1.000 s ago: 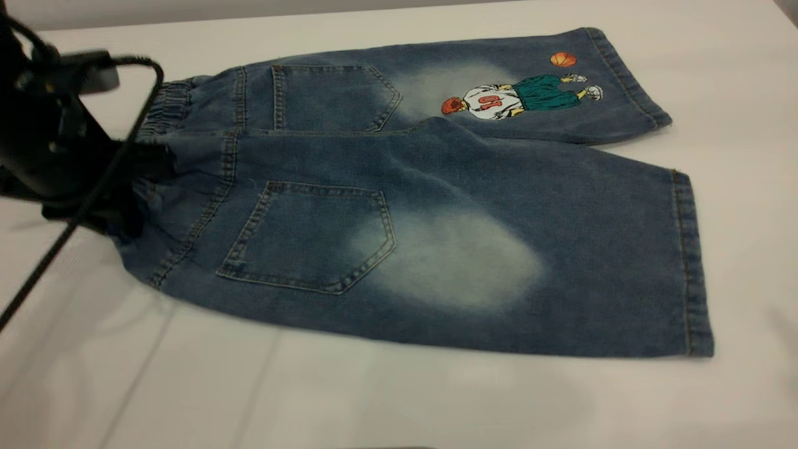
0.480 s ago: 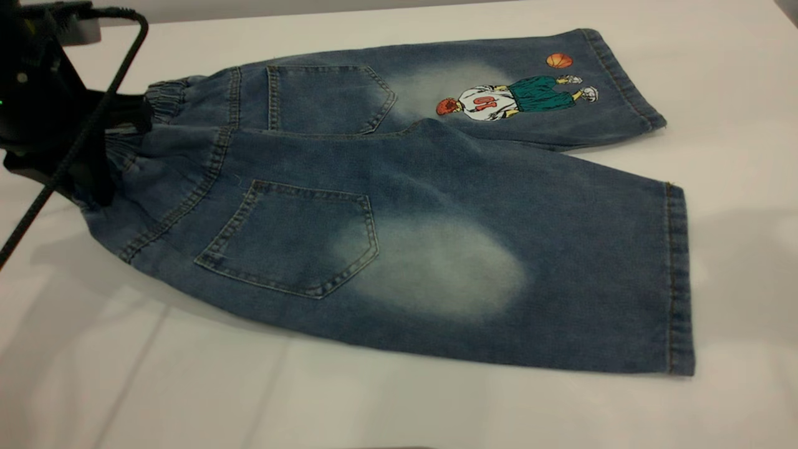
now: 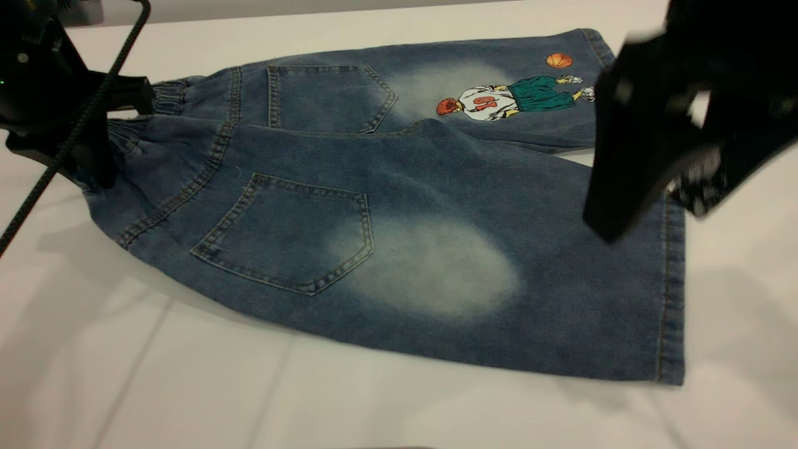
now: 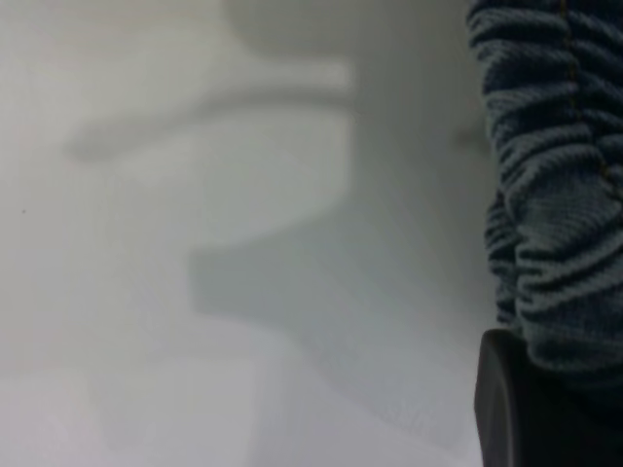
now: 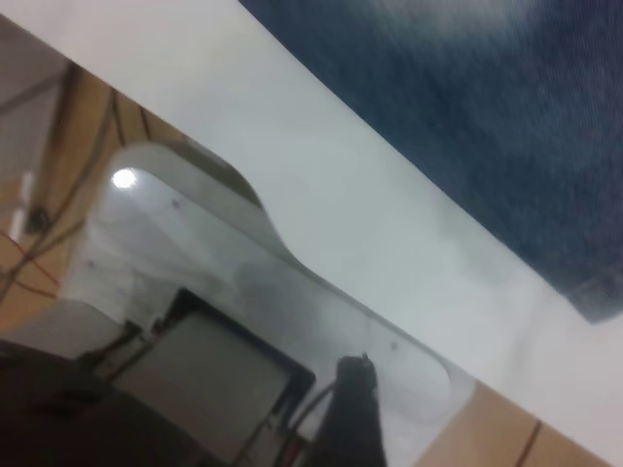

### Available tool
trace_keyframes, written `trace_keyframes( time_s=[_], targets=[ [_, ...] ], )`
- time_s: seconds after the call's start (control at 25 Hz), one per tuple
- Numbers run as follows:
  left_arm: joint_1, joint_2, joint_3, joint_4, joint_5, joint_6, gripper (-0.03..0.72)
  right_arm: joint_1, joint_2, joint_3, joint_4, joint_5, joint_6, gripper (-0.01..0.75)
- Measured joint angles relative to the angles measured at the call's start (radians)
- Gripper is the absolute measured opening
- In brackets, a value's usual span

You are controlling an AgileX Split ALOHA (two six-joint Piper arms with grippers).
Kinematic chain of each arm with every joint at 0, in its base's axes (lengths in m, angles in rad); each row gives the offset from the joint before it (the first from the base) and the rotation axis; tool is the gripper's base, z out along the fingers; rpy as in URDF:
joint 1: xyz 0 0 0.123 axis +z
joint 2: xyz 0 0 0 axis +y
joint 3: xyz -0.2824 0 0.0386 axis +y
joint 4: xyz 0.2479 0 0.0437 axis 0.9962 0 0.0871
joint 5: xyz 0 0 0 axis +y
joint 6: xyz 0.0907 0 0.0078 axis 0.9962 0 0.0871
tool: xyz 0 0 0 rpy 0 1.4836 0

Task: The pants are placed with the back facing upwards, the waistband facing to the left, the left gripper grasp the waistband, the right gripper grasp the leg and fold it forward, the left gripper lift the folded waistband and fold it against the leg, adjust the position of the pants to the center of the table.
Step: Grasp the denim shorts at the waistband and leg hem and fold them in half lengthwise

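Note:
The pants [image 3: 399,206] lie back-up on the white table [image 3: 187,386], with the ruffled waistband [image 3: 134,146] to the left. My left gripper [image 3: 106,131] at the far left is shut on the waistband; in the left wrist view one dark finger [image 4: 506,409] presses against the gathered waistband [image 4: 555,195]. My right gripper [image 3: 654,212] hangs blurred just above the hem of the plain near leg [image 3: 561,280], with its fingers apart and nothing between them. The cartoon leg [image 3: 517,93] lies behind it, partly hidden by the right arm.
The left arm's black cable [image 3: 56,162] slants down across the table's left side. Bare tabletop runs along the front and right of the pants. In the right wrist view the table edge [image 5: 321,282] shows with wooden floor [image 5: 487,428] beyond.
The left gripper has pulled the waistband and the whole pants to the left. The right arm has come into view from the right, over the near leg's hem.

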Motion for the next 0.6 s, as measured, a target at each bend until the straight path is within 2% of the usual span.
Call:
trace_keyframes(
  time_s=[0.24,0.44,0.6],
  targets=[
    [0.0,0.0,0.0,-0.003,0.001,0.0,0.086,0.0,0.116,0.063,-0.019,-0.102,0.099,0.578],
    [0.0,0.0,0.0,-0.004,0.001,0.0,0.086,0.0,0.167,0.121,-0.02,-0.222,0.124,0.578],
    [0.0,0.0,0.0,-0.004,0.001,0.0,0.086,0.0,0.209,0.142,-0.016,-0.266,0.126,0.578]
  ],
)
